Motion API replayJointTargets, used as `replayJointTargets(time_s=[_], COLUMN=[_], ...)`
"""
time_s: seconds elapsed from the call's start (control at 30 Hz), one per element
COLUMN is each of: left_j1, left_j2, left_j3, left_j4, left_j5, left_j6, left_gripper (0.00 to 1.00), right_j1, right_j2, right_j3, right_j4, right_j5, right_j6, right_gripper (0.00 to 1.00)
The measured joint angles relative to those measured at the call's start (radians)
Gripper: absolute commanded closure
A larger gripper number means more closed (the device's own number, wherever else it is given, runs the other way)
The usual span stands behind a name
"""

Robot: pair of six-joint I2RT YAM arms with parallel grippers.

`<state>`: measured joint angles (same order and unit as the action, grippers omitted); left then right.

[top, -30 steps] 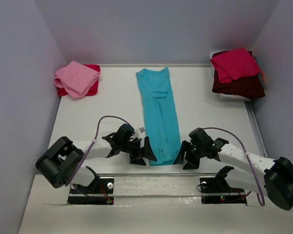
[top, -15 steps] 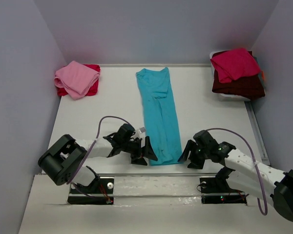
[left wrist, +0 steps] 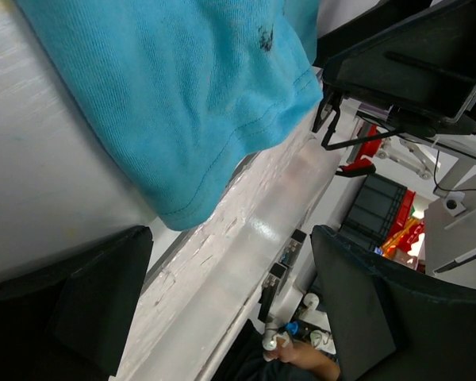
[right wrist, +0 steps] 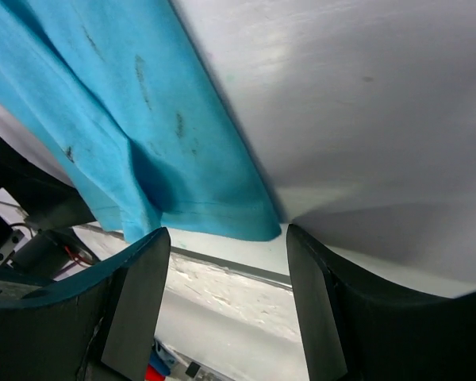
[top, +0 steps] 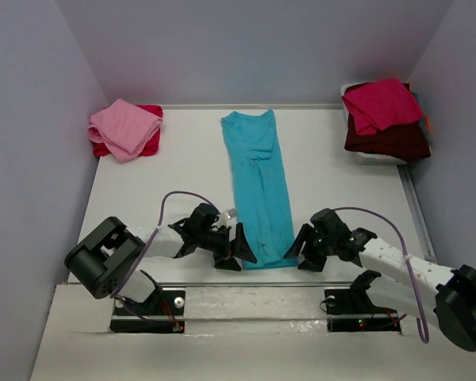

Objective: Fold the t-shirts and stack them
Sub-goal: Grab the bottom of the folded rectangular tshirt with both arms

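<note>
A turquoise t-shirt (top: 259, 186) lies folded lengthwise as a long strip down the middle of the table, its hem at the near edge. My left gripper (top: 236, 252) sits low at the hem's left corner, open. In the left wrist view that hem (left wrist: 192, 111) lies just beyond the open gripper (left wrist: 230, 309), with nothing between its fingers (left wrist: 95, 305). My right gripper (top: 304, 252) is at the hem's right corner, also open. In the right wrist view the hem corner (right wrist: 222, 208) lies just ahead of the gripper (right wrist: 226, 305), outside the fingers (right wrist: 135, 313).
A pink t-shirt (top: 125, 127) lies on a red one (top: 151, 144) at the back left. A crimson t-shirt (top: 381, 103) tops a dark maroon one (top: 389, 140) on a white bin at the back right. The table's near edge (top: 246, 295) runs just behind both grippers.
My right gripper drew back slightly, then came in again to the hem's right corner. The left gripper has barely shifted. The turquoise t-shirt has not moved.
</note>
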<state>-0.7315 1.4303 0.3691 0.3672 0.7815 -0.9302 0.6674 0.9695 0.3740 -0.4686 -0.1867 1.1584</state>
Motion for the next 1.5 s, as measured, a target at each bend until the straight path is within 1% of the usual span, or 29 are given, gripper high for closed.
replayJointTargets(time_s=[0.13, 0.33, 0.57, 0.83, 1.07, 1.13, 1.33, 1.4, 1.5], left_j1=[0.000, 0.000, 0.000, 0.000, 0.000, 0.000, 0.000, 0.000, 0.000], left_j2=[0.011, 0.051, 0.092, 0.098, 0.094, 0.090, 0.085, 0.086, 0.086], left_j3=[-0.016, -0.033, -0.034, -0.034, -0.034, -0.034, -0.033, -0.031, -0.021], left_j4=[0.045, 0.125, 0.179, 0.182, 0.177, 0.172, 0.163, 0.158, 0.130], left_j5=[0.018, 0.055, 0.079, 0.078, 0.075, 0.072, 0.068, 0.066, 0.056], left_j6=[-0.014, -0.045, -0.066, -0.070, -0.070, -0.070, -0.070, -0.070, -0.068], left_gripper=[0.03, 0.04, 0.09, 0.09, 0.09, 0.09, 0.10, 0.12, 0.12], right_j1=[0.000, 0.000, 0.000, 0.000, 0.000, 0.000, 0.000, 0.000, 0.000], right_j2=[0.040, 0.055, 0.063, 0.095, 0.240, 0.257, 0.244, 0.231, 0.211], right_j3=[0.010, 0.011, 0.012, 0.013, 0.083, 0.095, 0.104, 0.104, 0.104], right_j4=[0.052, 0.073, 0.087, 0.134, 0.184, 0.184, 0.138, 0.108, 0.071], right_j5=[-0.013, -0.014, -0.016, -0.037, -0.105, -0.112, -0.101, -0.092, -0.078], right_j6=[0.002, 0.002, 0.002, 0.000, -0.056, -0.072, -0.111, -0.118, -0.126], right_gripper=[0.34, 0.34, 0.34, 0.34, 0.34, 0.34, 0.36, 0.36, 0.37])
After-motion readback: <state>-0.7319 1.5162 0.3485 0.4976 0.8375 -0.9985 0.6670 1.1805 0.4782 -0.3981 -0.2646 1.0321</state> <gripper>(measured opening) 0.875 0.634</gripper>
